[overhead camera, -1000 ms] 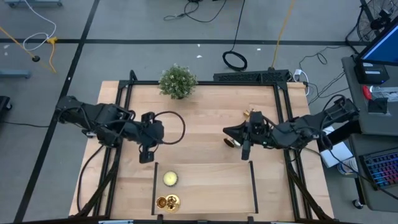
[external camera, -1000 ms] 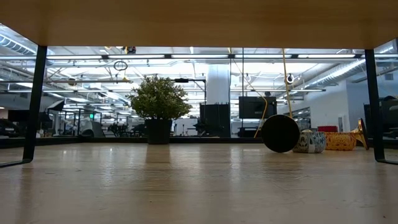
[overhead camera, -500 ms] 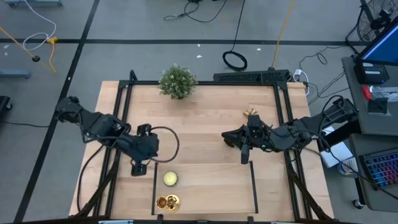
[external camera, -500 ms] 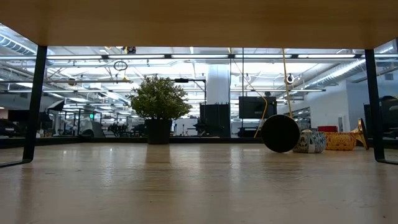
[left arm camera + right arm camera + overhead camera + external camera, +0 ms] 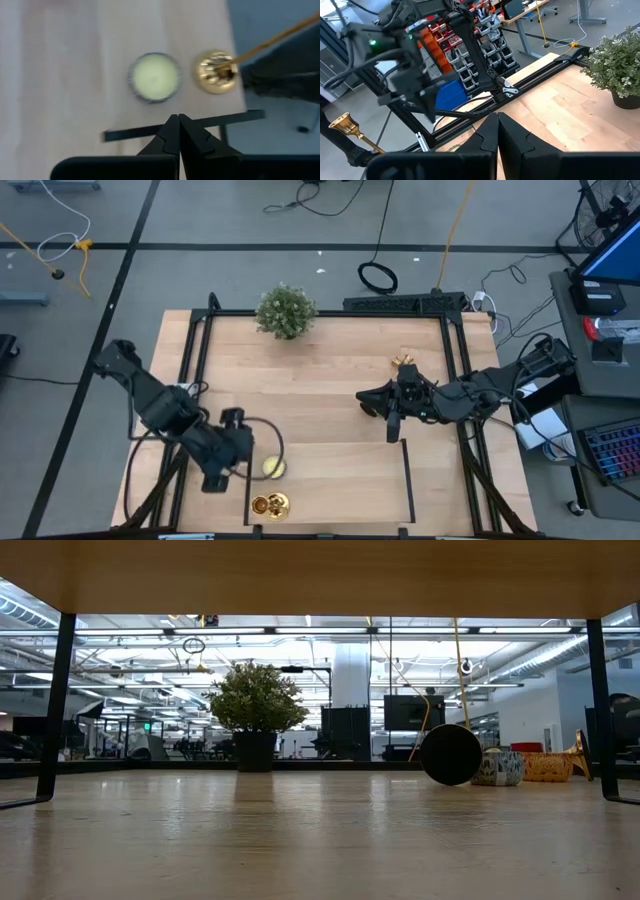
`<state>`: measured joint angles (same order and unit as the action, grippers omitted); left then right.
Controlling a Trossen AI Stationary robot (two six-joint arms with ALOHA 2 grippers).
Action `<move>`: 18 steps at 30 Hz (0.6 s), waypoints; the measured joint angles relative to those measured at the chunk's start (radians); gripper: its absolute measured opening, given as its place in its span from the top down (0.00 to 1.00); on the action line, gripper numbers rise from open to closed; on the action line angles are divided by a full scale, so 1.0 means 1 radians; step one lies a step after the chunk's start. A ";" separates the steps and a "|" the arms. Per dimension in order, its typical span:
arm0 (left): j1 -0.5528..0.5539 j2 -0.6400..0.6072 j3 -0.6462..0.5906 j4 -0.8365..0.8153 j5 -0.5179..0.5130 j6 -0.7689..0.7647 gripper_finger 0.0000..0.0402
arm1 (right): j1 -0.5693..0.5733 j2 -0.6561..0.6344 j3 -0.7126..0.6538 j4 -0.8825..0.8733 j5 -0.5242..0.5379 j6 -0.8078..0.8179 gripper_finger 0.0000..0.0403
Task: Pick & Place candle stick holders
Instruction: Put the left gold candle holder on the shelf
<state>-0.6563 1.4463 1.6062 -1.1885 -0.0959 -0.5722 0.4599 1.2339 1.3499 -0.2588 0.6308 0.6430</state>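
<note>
The left gripper (image 5: 213, 477) hangs near the table's front-left, its fingers (image 5: 178, 131) pressed together and holding nothing. Just beyond its tip in the left wrist view lie a pale candle in a round tin (image 5: 154, 77) and, beside that, a gold candle stick holder (image 5: 216, 71) seen from above, close to the table's front edge. A thin black rail (image 5: 185, 125) crosses between the fingertips and the candle.

The right gripper (image 5: 391, 423) rests over the right-middle of the table (image 5: 330, 380), also pinched shut and empty. A second gold candle stick holder (image 5: 403, 363) lies on its side just behind it (a third cannot be made out in any view). A potted plant (image 5: 285, 310) sits at the far edge, well apart from both arms.

With both pairs of jaws shut, any descent onto a holder would likely knock it over or push it off the front edge; the slim stem on a flared base looks easy to tip. The left gripper could also snag the rail or nudge the candle.

The containers are the candle tin, filled with wax, and other tins near the right gripper.
</note>
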 joint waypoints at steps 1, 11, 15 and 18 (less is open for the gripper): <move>-0.007 0.010 0.000 0.018 0.012 0.005 1.00 | 0.000 0.000 0.000 0.000 0.000 0.000 1.00; -0.036 0.103 0.000 0.146 0.060 0.036 1.00 | 0.000 0.000 0.000 0.000 -0.002 0.008 1.00; -0.035 0.118 0.000 0.143 0.042 0.030 1.00 | 0.000 0.000 0.000 0.000 -0.003 0.008 1.00; -0.036 0.118 0.000 0.139 0.024 0.022 1.00 | 0.000 0.000 0.000 0.000 -0.003 0.008 1.00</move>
<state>-0.6918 1.5646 1.6058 -1.0496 -0.0722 -0.5506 0.4599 1.2339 1.3502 -0.2592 0.6281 0.6506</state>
